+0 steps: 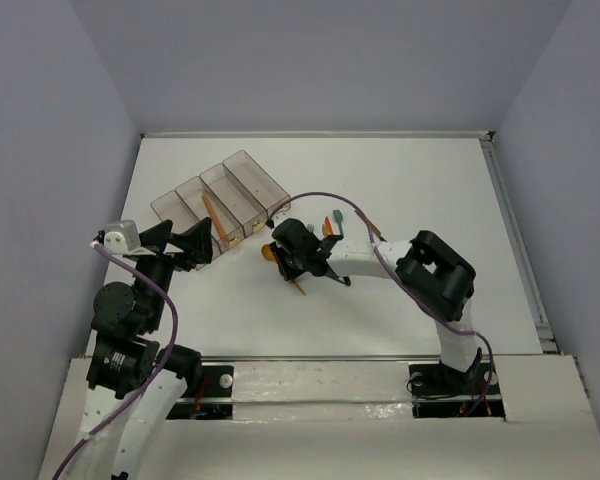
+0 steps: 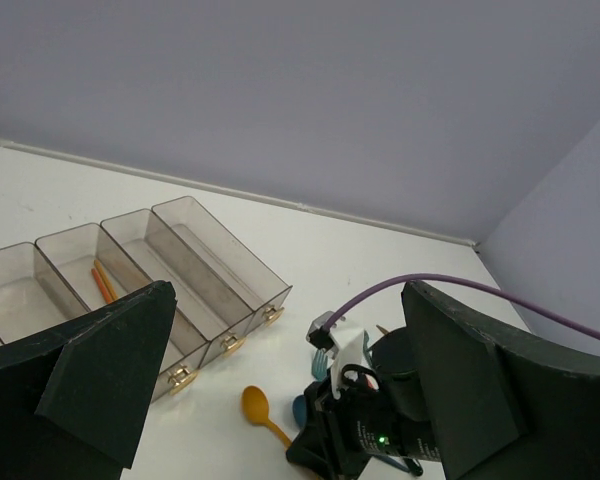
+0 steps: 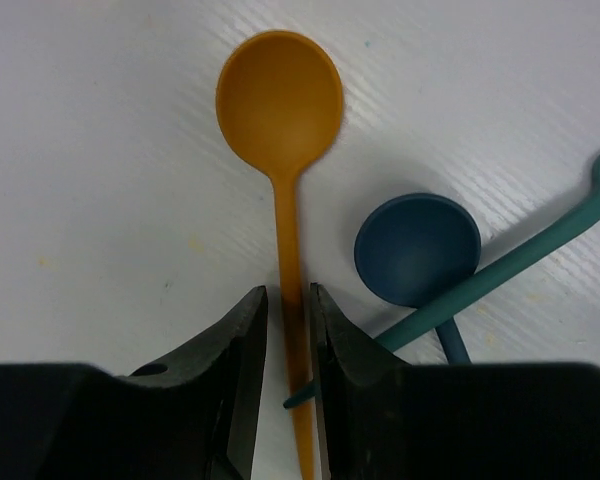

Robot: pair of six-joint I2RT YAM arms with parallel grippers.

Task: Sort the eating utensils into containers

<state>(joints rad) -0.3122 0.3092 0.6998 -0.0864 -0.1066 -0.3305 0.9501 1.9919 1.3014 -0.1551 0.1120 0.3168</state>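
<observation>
One orange spoon [image 3: 280,100], round bowl at upper centre, lies with its handle between the narrowly parted fingers of the right gripper [image 3: 288,295]. Lower right: one blue spoon [image 3: 417,248], one teal handle [image 3: 500,275]. The left gripper [image 2: 287,295] is spread, empty. Four bins [image 2: 235,255] stand at left.

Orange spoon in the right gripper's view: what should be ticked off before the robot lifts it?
1. Orange spoon handle lined up inside the right gripper: ok.
2. Gripper clamped on the handle: not ok, slivers of table show on both sides of it.
3. Neighbours clear: not ok. The tip of the teal utensil lies across the orange handle. The dark blue spoon lies apart.
4. Bins open on top: ok. One holds an orange utensil.
5. Left gripper free: ok, open and holding nothing.
</observation>
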